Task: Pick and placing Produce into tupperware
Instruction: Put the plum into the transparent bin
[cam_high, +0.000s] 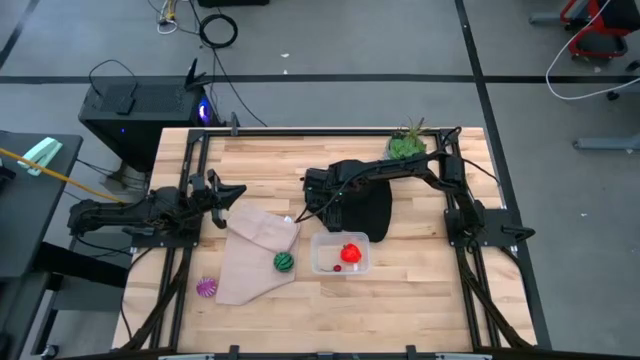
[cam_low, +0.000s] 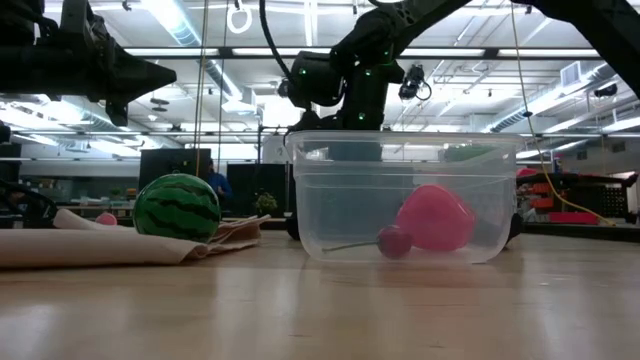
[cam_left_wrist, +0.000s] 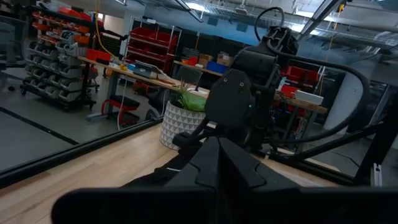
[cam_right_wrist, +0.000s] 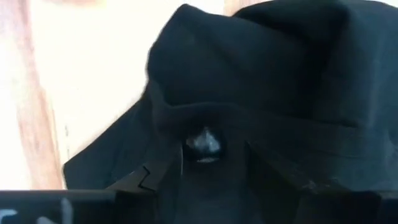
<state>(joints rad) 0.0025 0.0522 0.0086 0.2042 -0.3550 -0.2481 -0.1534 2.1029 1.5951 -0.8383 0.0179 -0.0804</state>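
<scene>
Right pincer (cam_high: 312, 186): above the black cloth (cam_high: 366, 208) at the counter's middle, behind the tupperware; its wrist view shows black folds filling the frame with a small shiny spot between the fingers; the fingers stand about half open, closing; whether they pinch the cloth cannot be told

Left pincer (cam_high: 238, 190): closed on nothing, raised over the counter's left part beside the beige cloth (cam_high: 255, 258)

Tupperware (cam_high: 340, 254): clear, lidless, upright on the counter (cam_high: 420, 290), just in front of the black cloth, nearer the front edge than the right pincer, and right of the beige cloth

Produce: red piece (cam_high: 351, 253) inside the tupperware, a smaller red item with a thin stem (cam_low: 392, 241) beside it; dark-green striped ball (cam_high: 284, 262) on the beige cloth's right edge, near the tupperware's left wall; purple-magenta ribbed ball (cam_high: 208, 288) on bare counter just left of the beige cloth, well apart from both pincers

Other: leafy green plant (cam_high: 406, 143) at the counter's rear, beside the right arm
</scene>
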